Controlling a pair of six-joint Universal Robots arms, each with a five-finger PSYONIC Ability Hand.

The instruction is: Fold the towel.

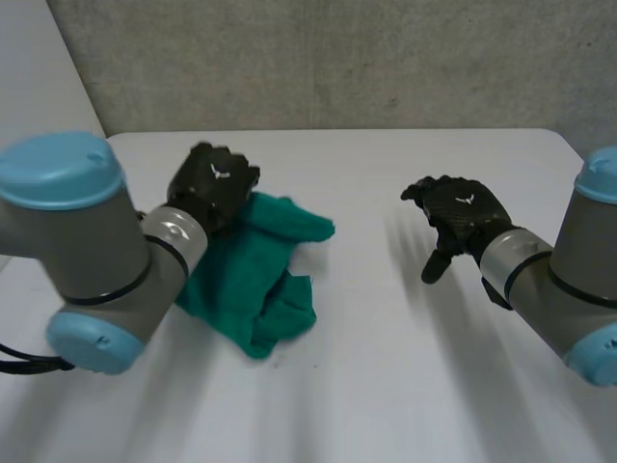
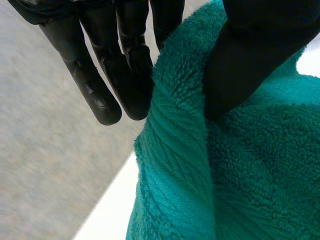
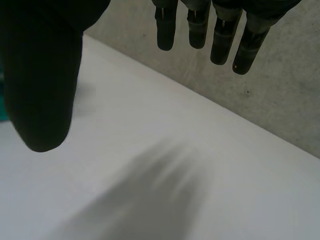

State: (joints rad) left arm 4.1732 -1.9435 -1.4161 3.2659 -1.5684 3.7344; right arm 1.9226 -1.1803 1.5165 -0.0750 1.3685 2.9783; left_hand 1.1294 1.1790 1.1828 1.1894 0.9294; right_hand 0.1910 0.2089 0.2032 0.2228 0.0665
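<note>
Head view: left hand [image 1: 214, 185], left of centre, pinches a raised fold of the teal towel [image 1: 253, 289] between straight fingers [image 2: 127, 75] and thumb [image 2: 250, 60] (towel lies crumpled on the white table [image 1: 386, 386]); right hand [image 1: 461, 214], centre-right, hovers over bare table, fingers loosely spread.

Head camera high behind both arms [image 1: 87, 251]; wrist cameras close, low over the same table [image 1: 386, 386].

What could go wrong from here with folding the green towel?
The left hand pinches only one ridge of the towel between thumb and fingers; it may slip out. The towel lies bunched on the table, so creases may get folded in. The right hand is open, apart from it, so the free side could drag.
</note>
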